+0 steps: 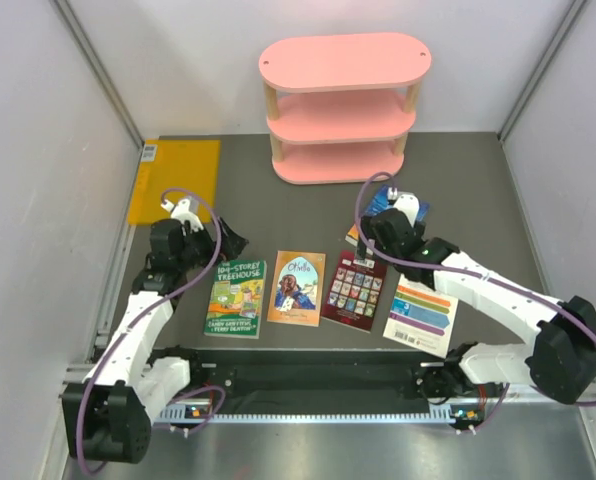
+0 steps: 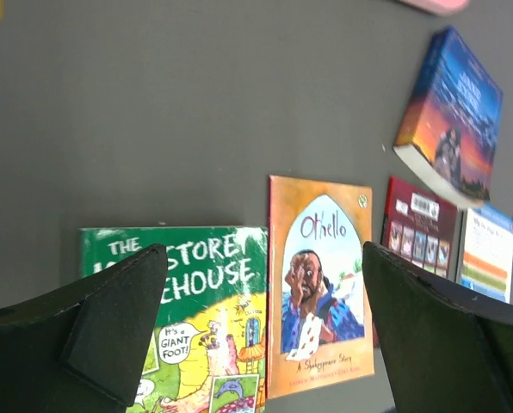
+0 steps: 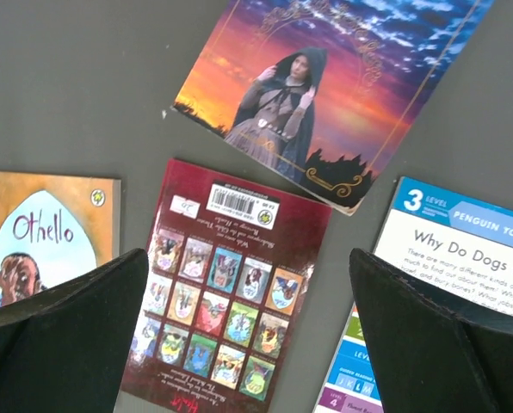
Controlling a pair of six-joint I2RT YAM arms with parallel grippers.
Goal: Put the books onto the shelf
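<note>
Four books lie in a row on the grey table: green Treehouse (image 1: 236,297), orange Othello (image 1: 296,287), dark red picture-grid (image 1: 354,290), and white colour-striped (image 1: 422,313). The blue sunset book (image 1: 383,203) lies behind them, partly hidden by my right arm. The pink shelf (image 1: 343,105) stands at the back, its boards bare. My left gripper (image 2: 263,258) hangs open above the green (image 2: 196,318) and orange (image 2: 321,284) covers. My right gripper (image 3: 248,258) is open over the dark red book (image 3: 226,284), with the blue one (image 3: 334,86) beyond. Neither gripper holds anything.
A flat yellow-orange rectangle (image 1: 175,180) lies at the back left. White walls close in both sides and the back. A black rail (image 1: 318,385) runs along the near edge between the arm bases.
</note>
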